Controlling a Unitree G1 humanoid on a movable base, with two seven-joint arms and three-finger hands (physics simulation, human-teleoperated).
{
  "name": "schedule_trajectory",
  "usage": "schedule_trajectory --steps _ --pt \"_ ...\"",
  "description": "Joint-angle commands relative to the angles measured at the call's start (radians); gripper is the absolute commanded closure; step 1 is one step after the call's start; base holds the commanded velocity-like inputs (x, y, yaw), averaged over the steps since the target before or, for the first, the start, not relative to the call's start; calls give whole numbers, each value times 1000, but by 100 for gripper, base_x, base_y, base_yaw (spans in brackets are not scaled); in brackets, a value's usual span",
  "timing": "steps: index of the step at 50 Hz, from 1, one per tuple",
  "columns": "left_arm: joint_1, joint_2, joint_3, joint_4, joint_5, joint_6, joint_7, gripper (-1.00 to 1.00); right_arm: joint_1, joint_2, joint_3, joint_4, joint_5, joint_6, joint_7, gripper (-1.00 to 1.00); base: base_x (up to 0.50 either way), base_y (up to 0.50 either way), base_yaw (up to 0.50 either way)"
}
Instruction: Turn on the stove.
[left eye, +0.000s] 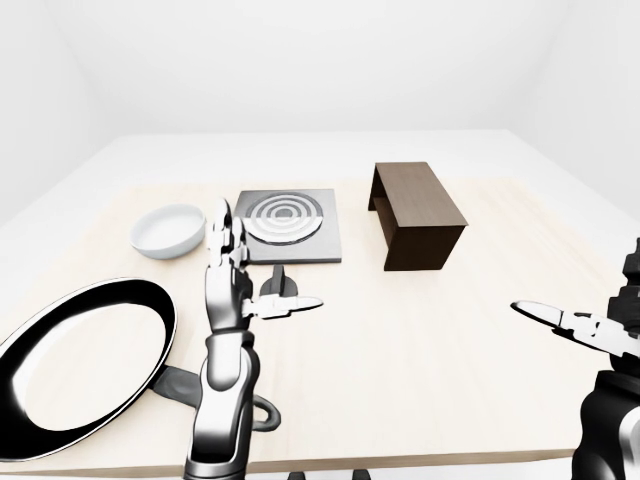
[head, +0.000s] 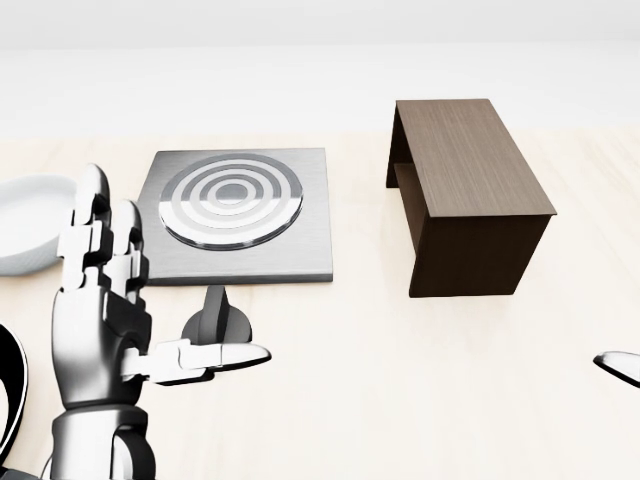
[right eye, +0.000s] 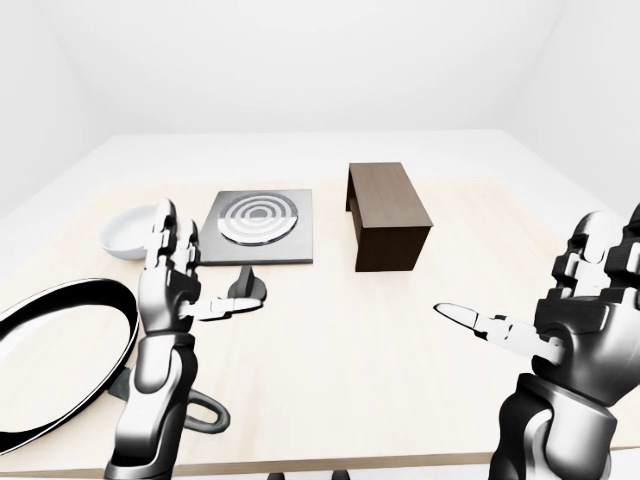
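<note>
**Stove knob sitting free, left hand hovering wide open**

Table (left eye: 440, 330) carries the stove (head: 235, 215); its knob (head: 217, 318) sits just below the plate. Left hand (head: 105, 300) is splayed, thumb over the knob, gripping nothing. Risk: it closes beside the knob and skids off without turning it.

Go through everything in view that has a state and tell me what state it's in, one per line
Stove knob: untouched, no fingers closed on it.
Stove: nothing on its burner.
Left hand: open, raised beside the knob.
Right hand: open, holding nothing.
Bowl: upright, empty.
Pan: upright, empty.
</note>
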Motion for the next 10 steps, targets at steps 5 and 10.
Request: schedule_trajectory --steps 5,10 --pt "33 6 -8 -137 -5 59 6 -100 -12 26 90 89 -36 0 57 -100 0 0 0" --pt "39 7 -11 -187 -4 79 9 -100 -6 31 95 105 -41 0 61 -100 0 0 0"
